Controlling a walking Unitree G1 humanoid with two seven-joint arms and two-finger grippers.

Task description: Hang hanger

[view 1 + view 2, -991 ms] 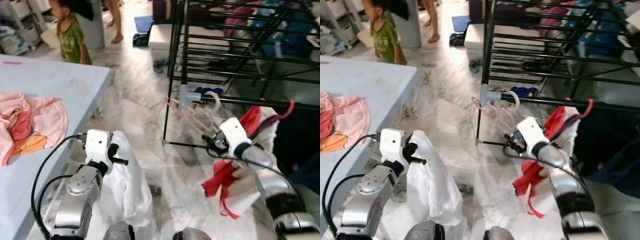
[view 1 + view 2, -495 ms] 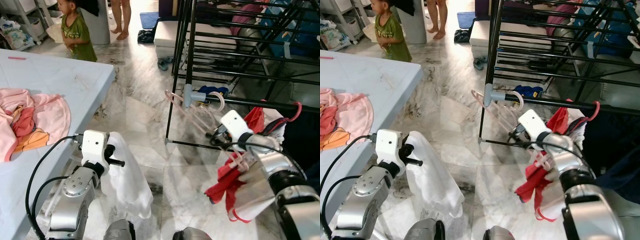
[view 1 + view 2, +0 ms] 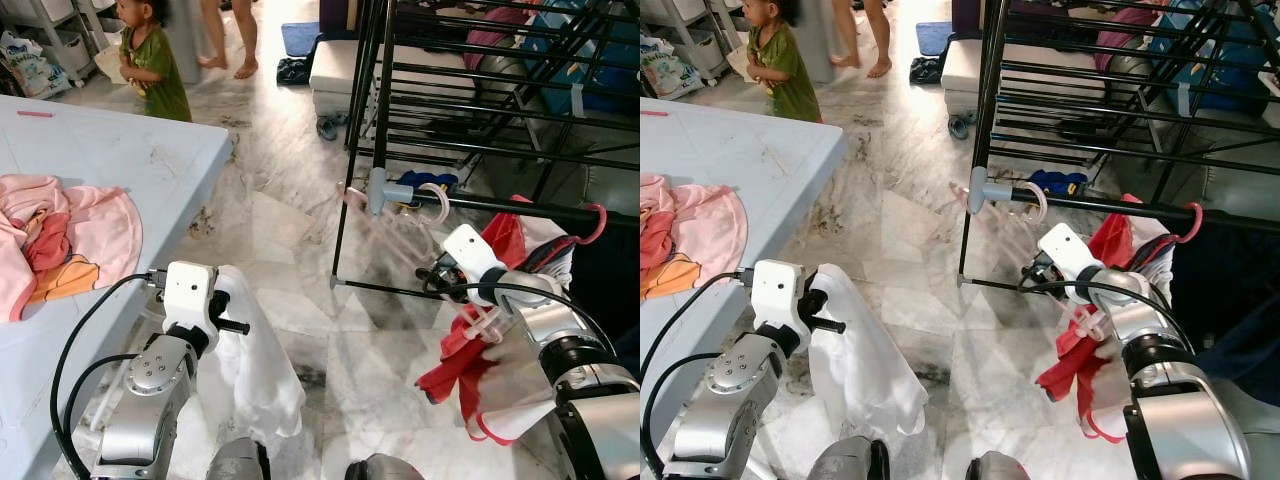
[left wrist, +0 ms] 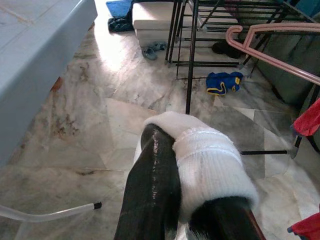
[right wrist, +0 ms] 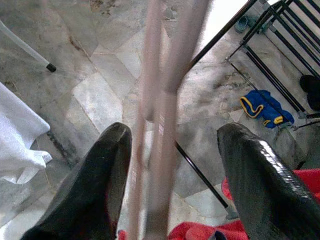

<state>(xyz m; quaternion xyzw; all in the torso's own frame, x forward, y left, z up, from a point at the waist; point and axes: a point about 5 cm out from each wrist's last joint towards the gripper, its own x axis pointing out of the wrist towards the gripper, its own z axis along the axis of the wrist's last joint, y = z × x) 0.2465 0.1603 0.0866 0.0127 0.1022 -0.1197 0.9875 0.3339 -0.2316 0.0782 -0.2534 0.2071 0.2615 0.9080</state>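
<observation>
Pink hanger (image 5: 160, 100) between spread right fingers (image 5: 260, 185), hook on rack (image 3: 480, 205)

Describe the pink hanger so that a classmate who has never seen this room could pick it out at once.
Find the black drying rack standing on the marble floor. On its upper front rail, beside a grey joint, hooks a pale pink hanger, empty, slanting down past the open right gripper. The red hanger further along that rail carries clothes.

Counter and marble floor

A pale blue counter (image 3: 130, 160) carries a heap of pink clothes (image 3: 60, 240) near its edge. On the marble floor (image 3: 290, 250) lie a blue cloth (image 3: 425, 182) and dark shoes (image 3: 293, 70).
</observation>
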